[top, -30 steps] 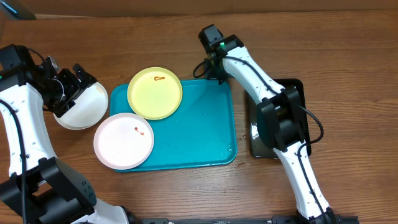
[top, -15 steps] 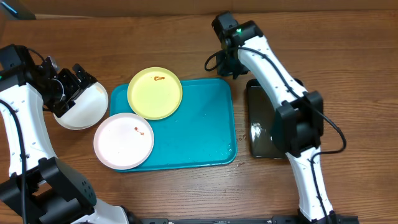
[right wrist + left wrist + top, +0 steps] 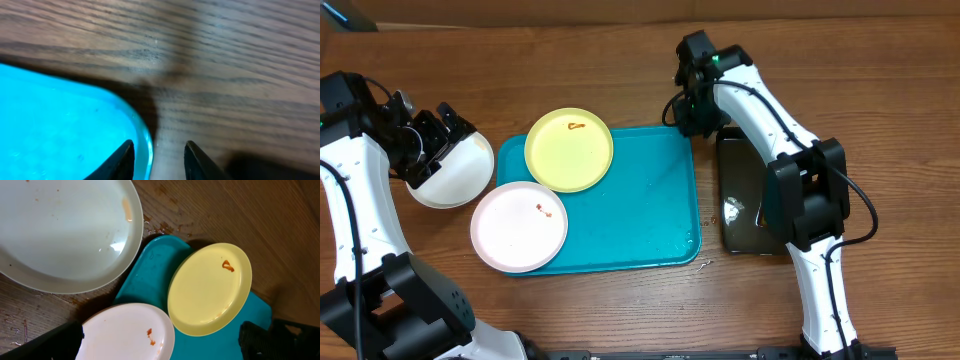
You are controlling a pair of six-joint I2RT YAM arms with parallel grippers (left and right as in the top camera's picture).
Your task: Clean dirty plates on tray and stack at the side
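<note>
Overhead: the tray lies mid-tabletop, long side left to right. The yellow plate sits over the tray's upper-left corner, overhanging the rim, with a brown-red smear near its top. The lower white plate overlaps the tray's left edge, mostly on the tray, and carries a small red smear. The left white plate rests on the tabletop just beside the tray, clear of it. The left claw hangs over this plate's upper-left part. The right claw is at the tray's upper-right corner. A black tray lies right of the tray, partly under the right arm. Left wrist: the left claw is released, its fingers standing wide at the bottom corners and grasping nothing. The left white plate shows a faint orange mark, and the yellow plate and lower white plate overlap the tray. Right wrist: the right claw is partly parted and straddles the tray's corner rim. One of its fingers is over the tray and the other over the tabletop. Wood shows between rim and outer finger, so nothing is clenched.
</note>
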